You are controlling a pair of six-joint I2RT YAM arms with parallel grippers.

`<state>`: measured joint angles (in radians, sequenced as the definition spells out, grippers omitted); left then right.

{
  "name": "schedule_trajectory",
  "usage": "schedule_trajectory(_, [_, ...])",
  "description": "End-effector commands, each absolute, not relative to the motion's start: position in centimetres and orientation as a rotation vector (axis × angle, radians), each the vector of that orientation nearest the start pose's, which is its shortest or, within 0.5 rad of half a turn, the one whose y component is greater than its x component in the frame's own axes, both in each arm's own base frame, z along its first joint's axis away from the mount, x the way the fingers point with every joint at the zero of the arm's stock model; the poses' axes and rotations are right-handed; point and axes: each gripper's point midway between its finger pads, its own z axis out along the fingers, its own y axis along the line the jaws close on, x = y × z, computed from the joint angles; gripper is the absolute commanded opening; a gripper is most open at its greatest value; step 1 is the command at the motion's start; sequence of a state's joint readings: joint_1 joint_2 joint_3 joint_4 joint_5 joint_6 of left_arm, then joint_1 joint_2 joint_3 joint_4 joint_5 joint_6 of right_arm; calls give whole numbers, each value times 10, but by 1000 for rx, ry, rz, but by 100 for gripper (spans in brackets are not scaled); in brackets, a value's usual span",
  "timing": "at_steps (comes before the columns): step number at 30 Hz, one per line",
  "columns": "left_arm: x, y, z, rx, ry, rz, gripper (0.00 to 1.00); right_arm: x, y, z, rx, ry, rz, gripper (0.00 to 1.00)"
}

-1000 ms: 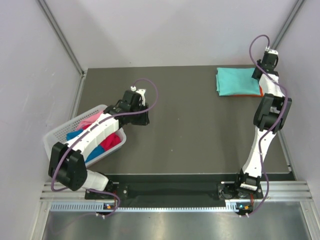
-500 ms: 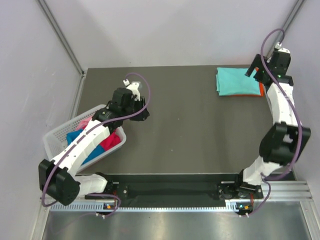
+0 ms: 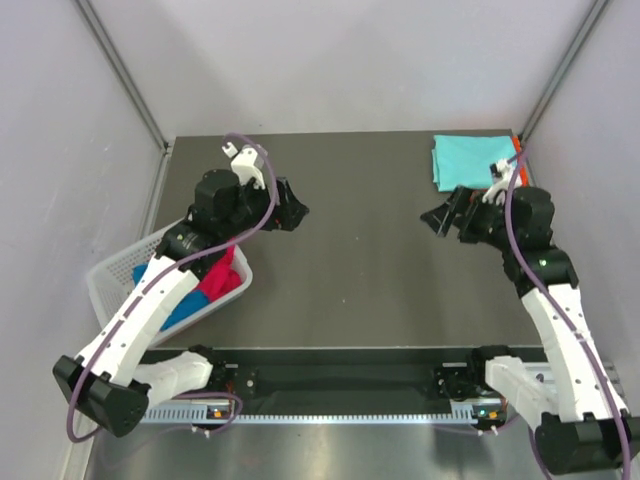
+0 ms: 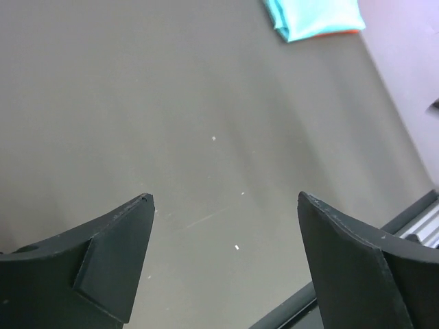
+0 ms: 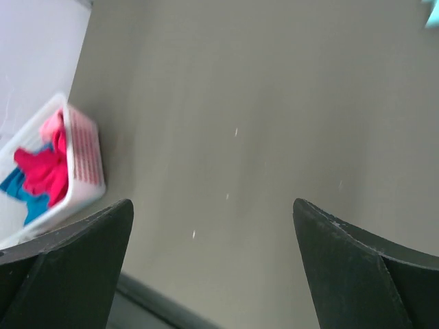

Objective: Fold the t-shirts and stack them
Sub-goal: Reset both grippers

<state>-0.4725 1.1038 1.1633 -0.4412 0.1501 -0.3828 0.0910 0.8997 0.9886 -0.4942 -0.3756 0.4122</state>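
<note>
Teal cloth is lying folded flat in the upper right of the top view. This teal t-shirt (image 3: pixel 470 160) is resting on the far right corner of the table (image 3: pixel 370 270). A thin strip of the orange t-shirt (image 4: pixel 343 31) is peeking out from under it. They are sitting one on top of the other, so that corner looks like the stacking spot. The teal one is looking smooth and neat, with straight edges.

More t-shirts are waiting in the white basket (image 3: pixel 108 278) at the left side of the top view. The red t-shirt (image 3: pixel 218 278) and the blue t-shirt (image 3: pixel 185 310) are lying there all bunched up. In the right wrist view a pink t-shirt (image 5: pixel 51 127) is showing too. They are looking soft and crumpled, not folded yet.

The left gripper (image 3: pixel 292 208) is hanging over the table just right of the basket, spread wide with nothing in it. The right gripper (image 3: pixel 438 216) is hanging below the stack in the frame, also spread wide and holding nothing. Both are pointing toward the middle of the table, likely getting ready for the next shirt from the basket.
</note>
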Motion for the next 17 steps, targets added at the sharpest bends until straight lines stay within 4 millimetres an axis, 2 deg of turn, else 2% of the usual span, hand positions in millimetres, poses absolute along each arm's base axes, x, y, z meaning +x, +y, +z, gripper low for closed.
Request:
schedule_trajectory(1, [284,-195,324,185,1909,-759,90,257,123,273,54,1993,835,100])
schedule_trajectory(5, [271,-185,325,167,1862,-755,90,239,120,267,53,1960,827,100])
schedule_trajectory(12, [255,-174,325,161,1837,-741,89,231,119,279,42,1920,824,100])
schedule_trajectory(17, [252,-167,326,171,1814,-703,89,232,120,285,42,1887,839,100])
